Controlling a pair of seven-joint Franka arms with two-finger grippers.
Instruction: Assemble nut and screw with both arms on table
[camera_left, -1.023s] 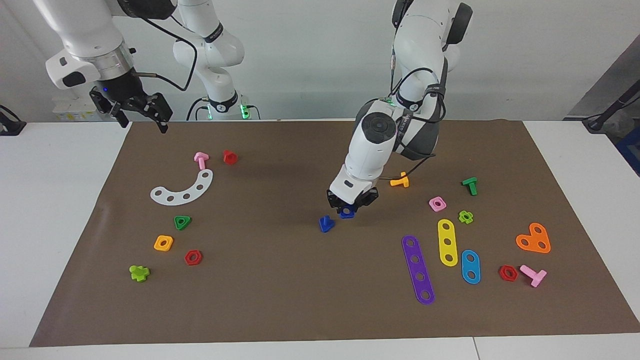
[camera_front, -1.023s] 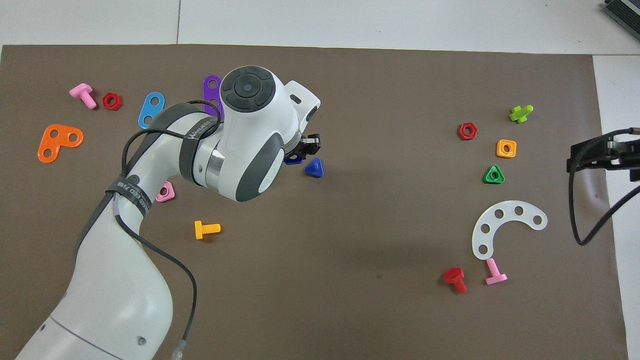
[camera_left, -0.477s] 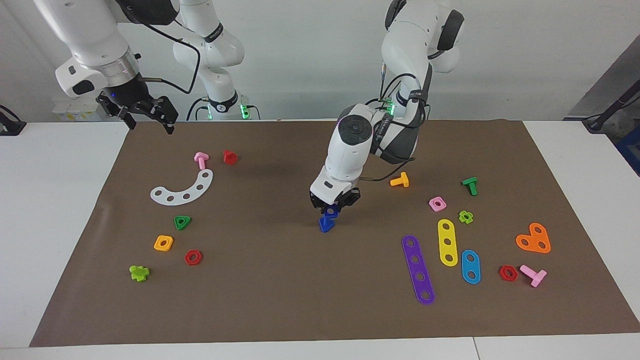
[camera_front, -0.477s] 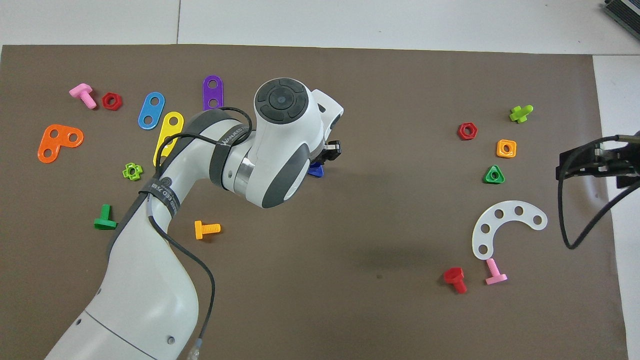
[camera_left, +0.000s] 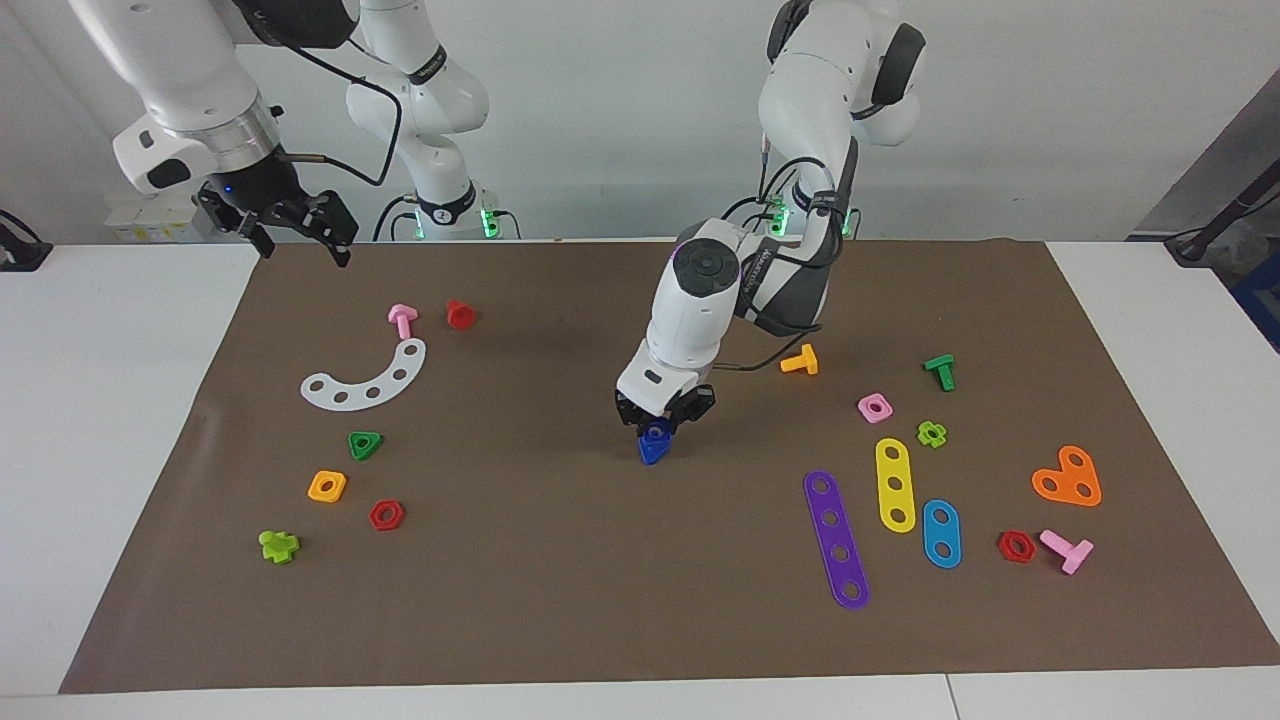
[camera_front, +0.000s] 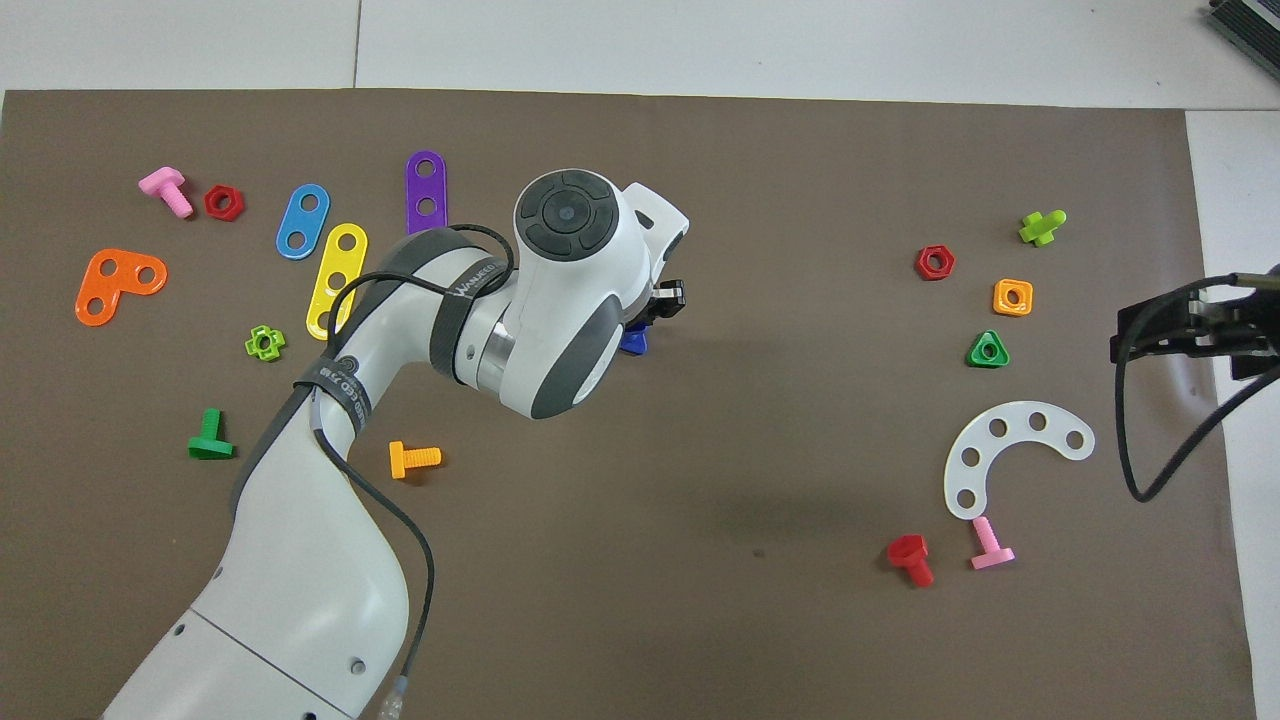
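My left gripper (camera_left: 661, 420) is low over the middle of the brown mat (camera_left: 560, 610), shut on the dark-blue square nut (camera_left: 655, 433). It holds the nut right on top of the dark-blue screw (camera_left: 650, 454), which stands on its triangular head with the shaft up. In the overhead view the left wrist hides the nut, and only a corner of the screw (camera_front: 633, 344) shows beside the left gripper (camera_front: 658, 303). My right gripper (camera_left: 291, 226) is open and empty, raised over the mat's edge at the right arm's end; it also shows in the overhead view (camera_front: 1185, 325).
A green triangular nut (camera_left: 365, 444), a yellow-orange square nut (camera_left: 327, 486) and a white curved strip (camera_left: 368, 380) lie toward the right arm's end. A pink square nut (camera_left: 875, 407), an orange bolt (camera_left: 800, 361) and coloured strips (camera_left: 836, 538) lie toward the left arm's end.
My left gripper has carried the nut sideways toward the right arm's end and brought it down onto the screw. The right gripper has shifted slightly toward the mat.
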